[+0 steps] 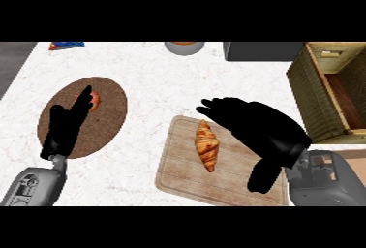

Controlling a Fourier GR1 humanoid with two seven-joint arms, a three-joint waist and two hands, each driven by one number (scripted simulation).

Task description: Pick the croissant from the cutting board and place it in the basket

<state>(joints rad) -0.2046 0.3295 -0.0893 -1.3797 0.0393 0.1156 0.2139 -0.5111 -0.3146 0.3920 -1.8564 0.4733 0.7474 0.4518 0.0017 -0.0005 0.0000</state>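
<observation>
A golden-brown croissant (206, 145) lies lengthwise on the pale wooden cutting board (178, 177) at centre right. My right hand (265, 128) hovers just right of the croissant, open. Its fingers reach up-left past the croissant's far end and its thumb hangs down over the board's right side. I cannot tell whether it touches the croissant. The brown woven round placemat (107, 123) sits at the left with an orange-red item (95, 100) on it. My left hand (64, 128) rests open over the placemat's left half, fingers straight and pointing away from me.
A box-shaped basket stands along the right edge. At the counter's far edge are a dark box (261, 50), a round container (184, 47) and a blue packet (66, 45). White marble counter lies between placemat and board.
</observation>
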